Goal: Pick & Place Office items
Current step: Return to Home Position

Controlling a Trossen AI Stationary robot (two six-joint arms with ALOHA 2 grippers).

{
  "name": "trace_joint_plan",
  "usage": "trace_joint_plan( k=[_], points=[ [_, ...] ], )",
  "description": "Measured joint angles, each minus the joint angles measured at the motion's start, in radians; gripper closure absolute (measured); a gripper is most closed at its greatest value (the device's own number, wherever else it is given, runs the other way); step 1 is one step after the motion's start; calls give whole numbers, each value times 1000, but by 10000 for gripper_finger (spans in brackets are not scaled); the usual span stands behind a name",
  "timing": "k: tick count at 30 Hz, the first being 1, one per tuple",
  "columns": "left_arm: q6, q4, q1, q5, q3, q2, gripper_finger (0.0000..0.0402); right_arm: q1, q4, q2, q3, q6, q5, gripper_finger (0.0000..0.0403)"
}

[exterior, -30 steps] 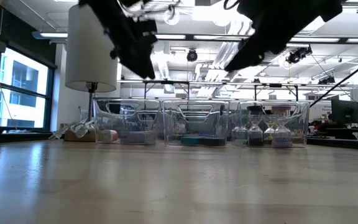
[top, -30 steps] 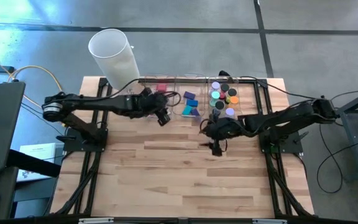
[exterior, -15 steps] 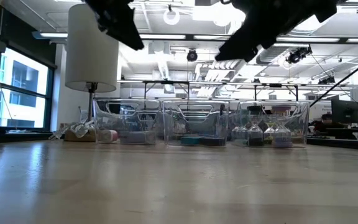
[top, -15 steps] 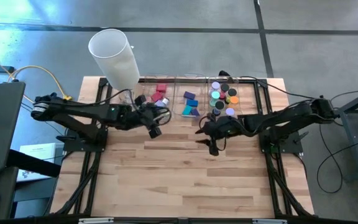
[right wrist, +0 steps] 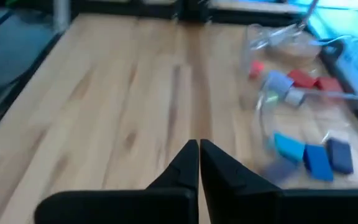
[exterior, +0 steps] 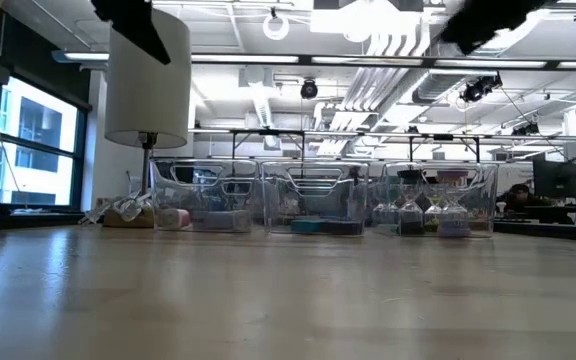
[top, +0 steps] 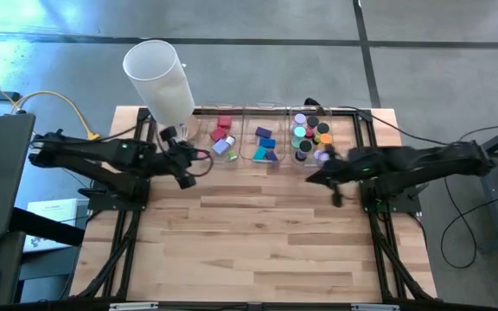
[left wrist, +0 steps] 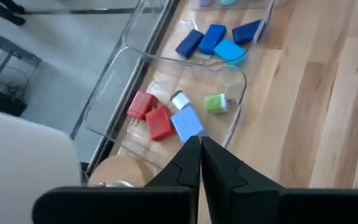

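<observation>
Three clear bins stand in a row at the table's far edge. The left bin [top: 221,138] holds red blocks [left wrist: 151,116], a light-blue block [left wrist: 186,122] and a green piece [left wrist: 215,103]. The middle bin [top: 264,143] holds blue, purple and teal blocks [left wrist: 213,38]. The right bin [top: 311,136] holds sand timers, standing on end. My left gripper [left wrist: 199,140] is shut and empty, in the air near the left bin [top: 187,178]. My right gripper [right wrist: 198,144] is shut and empty, in the air in front of the right bin [top: 335,197].
A tall white cylinder [top: 158,76] stands at the table's far left corner, just behind my left arm. Black frame rails [top: 379,225] run along the table's left and right sides. Bare wooden tabletop [top: 258,242] stretches from the bins to the near edge.
Both arms have drawn back from the bins and risen; in the low view they have climbed almost out of the picture's top. My left gripper has gone toward the table's left edge, my right gripper toward the right edge. The items in the bins have stayed put.
</observation>
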Motion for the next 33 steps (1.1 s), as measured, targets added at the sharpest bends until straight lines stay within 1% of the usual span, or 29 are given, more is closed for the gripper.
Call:
trace_joint_plan(
  k=[2, 4, 7, 9, 11, 14, 15, 17, 19, 25, 28, 33],
  points=[
    [14, -8, 8, 6, -7, -47, 400, 1, -61, -95, -2, -4, -39, 401],
    [12, -3, 14, 19, -29, -110, 401, 1, -49, -186, -14, -1, -81, 401],
    [-11, 11, 16, 58, -96, -227, 401, 1, -2, -349, -81, -17, -160, 401],
    [-31, 63, 12, 69, -165, -316, 401, 1, 51, -449, -141, -28, -178, 401],
    [-33, 155, 5, 79, -244, -401, 401, 0, 91, -538, -213, -29, -175, 401],
    [-24, 294, -5, 109, -359, -508, 401, 0, 180, -647, -307, -42, -183, 401],
    [-7, 330, -8, 136, -393, -539, 401, 0, 200, -675, -336, -51, -192, 401],
    [15, 378, -16, 196, -455, -590, 401, 1, 226, -713, -394, -63, -203, 401],
    [16, 419, -25, 229, -513, -628, 401, 0, 268, -738, -446, -67, -198, 401],
    [34, 565, -39, 231, -656, -720, 401, 0, 412, -750, -569, -70, -199, 401],
    [57, 634, -39, 232, -722, -750, 401, 0, 427, -749, -615, -53, -193, 401],
    [62, 676, -39, 232, -803, -788, 401, 0, 464, -749, -680, -5, -170, 401]
  ],
)
